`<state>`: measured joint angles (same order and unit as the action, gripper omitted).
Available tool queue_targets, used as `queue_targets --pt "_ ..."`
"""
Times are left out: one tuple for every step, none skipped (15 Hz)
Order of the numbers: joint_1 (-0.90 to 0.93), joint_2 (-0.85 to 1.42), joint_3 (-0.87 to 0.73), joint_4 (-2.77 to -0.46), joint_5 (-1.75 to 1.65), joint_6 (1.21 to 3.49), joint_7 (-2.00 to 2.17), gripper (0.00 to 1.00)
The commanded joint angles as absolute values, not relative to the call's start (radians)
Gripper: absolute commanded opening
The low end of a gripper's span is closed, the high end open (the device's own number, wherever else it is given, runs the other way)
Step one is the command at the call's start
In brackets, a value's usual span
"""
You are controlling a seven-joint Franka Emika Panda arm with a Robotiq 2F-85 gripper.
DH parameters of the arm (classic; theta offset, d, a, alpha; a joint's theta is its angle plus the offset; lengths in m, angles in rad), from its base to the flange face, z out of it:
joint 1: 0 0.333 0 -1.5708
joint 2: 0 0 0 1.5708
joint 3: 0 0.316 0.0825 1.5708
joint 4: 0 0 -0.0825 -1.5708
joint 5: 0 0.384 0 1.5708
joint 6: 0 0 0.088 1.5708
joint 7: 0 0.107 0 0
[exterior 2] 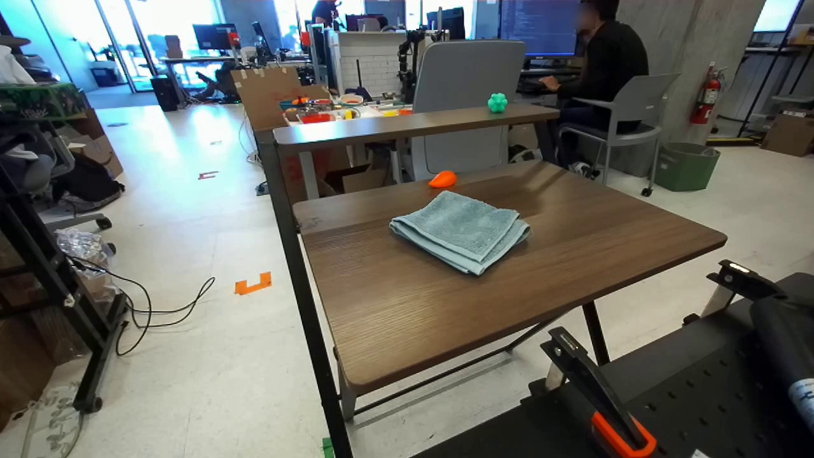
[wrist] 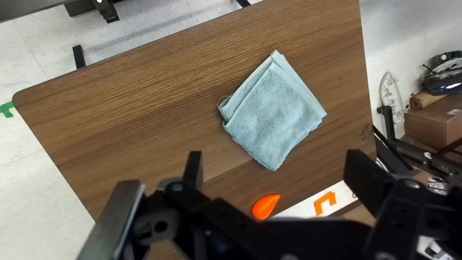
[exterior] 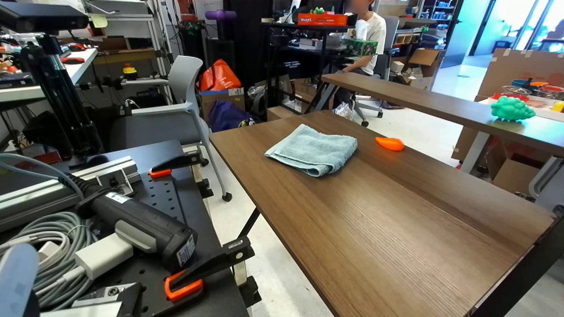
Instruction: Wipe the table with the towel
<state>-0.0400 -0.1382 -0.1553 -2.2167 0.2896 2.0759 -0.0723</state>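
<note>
The towel (wrist: 276, 115) is a light blue-grey folded cloth. It lies flat and slightly rumpled on the dark brown wood-grain table (wrist: 137, 108). It also shows in both exterior views, the towel (exterior: 315, 149) on the table (exterior: 374, 229), and the towel (exterior 2: 461, 229) on the table (exterior 2: 394, 331). My gripper (wrist: 275, 154) is open, its two black fingers wide apart with nothing between them. In the wrist view the towel appears beyond the fingertips, with its near corner between them, apart from the gripper. The gripper does not show in either exterior view.
An orange teardrop-shaped object (wrist: 265, 207) lies near a table edge, also seen in both exterior views (exterior: 390, 143) (exterior 2: 443, 179). A raised wooden shelf (exterior 2: 407, 124) along that side bears a green bumpy object (exterior 2: 497, 102). A black bench (exterior: 176, 193) with clamps stands opposite.
</note>
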Motion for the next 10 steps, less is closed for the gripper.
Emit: queue_targets --pt "-0.059 -0.141 -0.137 -2.233 0.295 2.137 -0.046 1.0" --pt "-0.056 -0.125 -0.127 -2.235 0.289 2.178 -0.02 1.0" --pt "-0.052 -0.108 -0.118 -2.233 0.279 2.205 0.004 1.0" --pt "-0.043 -0.076 -0.101 -2.228 0.266 2.241 0.043 1.0" --pt "-0.035 -0.047 -0.083 -2.227 0.256 2.283 0.078 1.0" --pt "-0.027 -0.016 -0.065 -2.223 0.248 2.315 0.11 1.0" --pt "-0.016 0.023 -0.046 -2.214 0.25 2.338 0.124 1.0" --pt "-0.005 0.055 -0.029 -2.212 0.253 2.366 0.134 1.0" --pt "0.006 0.089 -0.014 -2.21 0.258 2.398 0.134 1.0" --pt "0.015 0.126 0.0 -2.201 0.264 2.412 0.122 1.0"
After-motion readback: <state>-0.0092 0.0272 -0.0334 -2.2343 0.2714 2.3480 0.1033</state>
